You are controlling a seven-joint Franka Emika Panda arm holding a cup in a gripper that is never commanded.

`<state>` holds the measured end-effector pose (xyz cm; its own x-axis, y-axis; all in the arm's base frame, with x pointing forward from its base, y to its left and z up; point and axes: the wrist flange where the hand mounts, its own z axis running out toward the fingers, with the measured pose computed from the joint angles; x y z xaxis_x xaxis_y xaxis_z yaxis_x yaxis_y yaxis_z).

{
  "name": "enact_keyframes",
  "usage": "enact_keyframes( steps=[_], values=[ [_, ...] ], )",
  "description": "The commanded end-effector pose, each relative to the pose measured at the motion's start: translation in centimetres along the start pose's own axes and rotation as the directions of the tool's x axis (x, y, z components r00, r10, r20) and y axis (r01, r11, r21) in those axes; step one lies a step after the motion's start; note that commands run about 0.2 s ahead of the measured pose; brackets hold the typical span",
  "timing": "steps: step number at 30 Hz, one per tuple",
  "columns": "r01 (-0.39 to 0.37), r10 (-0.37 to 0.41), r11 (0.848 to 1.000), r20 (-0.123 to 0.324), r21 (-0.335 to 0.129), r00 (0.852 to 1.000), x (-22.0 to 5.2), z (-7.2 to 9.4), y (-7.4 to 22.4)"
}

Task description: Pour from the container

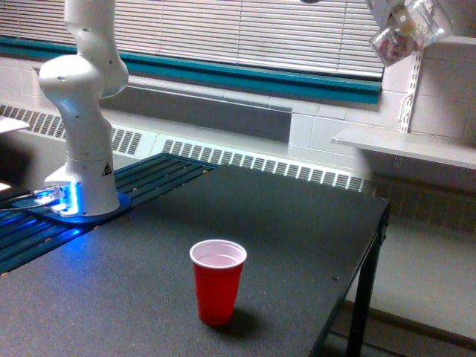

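A clear plastic cup [407,31] hangs tilted high at the top of the exterior view's right, well above and to the right of the table. Small pinkish and dark bits show through its walls. My gripper [396,9] holds it at the frame's top edge. Most of the gripper is cut off, and pale fingers [387,10] show against the cup's upper part. An opaque red cup [218,281] with a white inside stands upright on the dark table [282,223], near its front. It lies far below the clear cup and to its left.
The arm's white base [83,141] stands at the table's left on a blue-lit mount. The table's right edge [375,245] drops to the floor. A white wall shelf [405,145] juts out at the right, below the clear cup. Blinds and a radiator run behind.
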<state>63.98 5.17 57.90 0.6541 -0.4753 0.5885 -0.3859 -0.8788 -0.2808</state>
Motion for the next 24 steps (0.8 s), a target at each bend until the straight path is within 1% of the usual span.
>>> enact_keyframes(
  steps=[1,3,5,8,9,10,12,13,18,20,22,24],
  values=[
    [-0.008,0.008,1.0,-0.006,0.013,1.0,-0.2,0.1,-0.1],
    [-0.019,0.019,1.0,-0.009,0.013,1.0,-0.3,0.4,0.1],
    [-0.036,0.037,0.999,-0.017,0.022,0.999,-0.5,0.6,0.3],
    [-0.02,0.02,1.0,-0.031,0.007,0.999,-0.4,1.0,1.5],
    [-0.022,0.022,1.0,-0.03,0.011,0.999,-0.5,1.1,1.8],
    [-0.03,0.03,1.0,-0.028,0.005,0.999,-0.6,1.3,2.2],
    [-0.016,0.016,1.0,-0.035,-0.005,0.999,-0.7,1.5,3.1],
    [-0.017,0.017,1.0,-0.03,-0.004,0.999,-0.9,1.6,3.7],
    [-0.02,0.019,0.998,-0.035,-0.052,0.999,-1.3,1.9,7.1],
    [-0.02,0.018,0.998,-0.028,-0.057,0.999,-1.6,1.9,8.3],
    [-0.019,0.017,0.997,-0.032,-0.079,0.999,-1.9,1.9,9.8],
    [-0.023,0.021,0.996,-0.027,-0.09,0.999,-2.3,1.9,11.1]
  ],
)
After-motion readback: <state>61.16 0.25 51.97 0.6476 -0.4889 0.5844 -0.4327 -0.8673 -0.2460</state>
